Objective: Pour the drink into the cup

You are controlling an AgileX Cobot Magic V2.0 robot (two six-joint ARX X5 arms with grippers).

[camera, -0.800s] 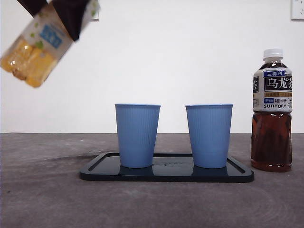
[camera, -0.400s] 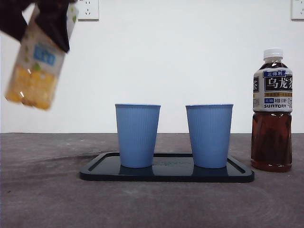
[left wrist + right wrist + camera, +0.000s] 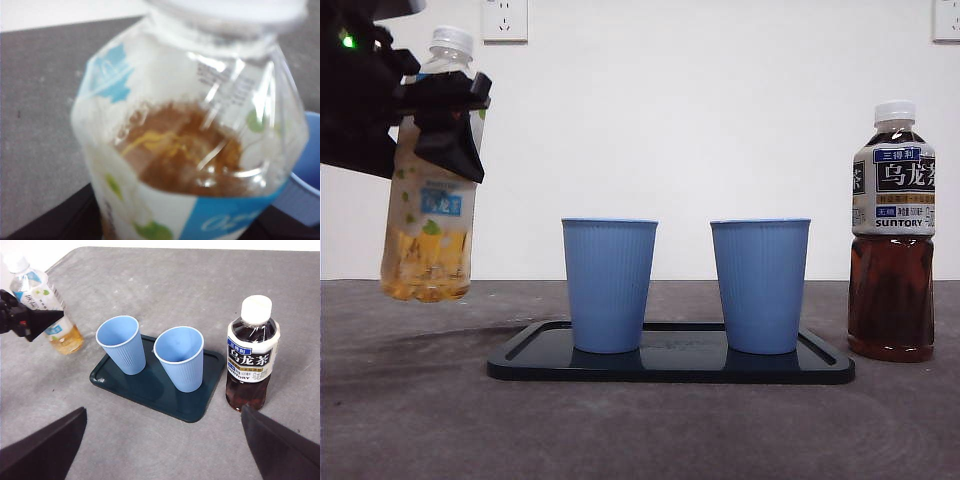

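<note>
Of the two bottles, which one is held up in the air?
The pale yellow drink bottle, clamped by the left gripper beside the tray. The dark tea bottle stands on the table, untouched.

two blue cups point(image 3: 150, 351), dark tray point(image 3: 200, 405), tea bottle point(image 3: 251, 354)

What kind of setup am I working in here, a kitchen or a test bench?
Most likely a lab test bench, not a kitchen: a bare grey tabletop against a plain white wall with a wall socket, and only staged props, two blue cups on a dark tray and bottled drinks.
</note>
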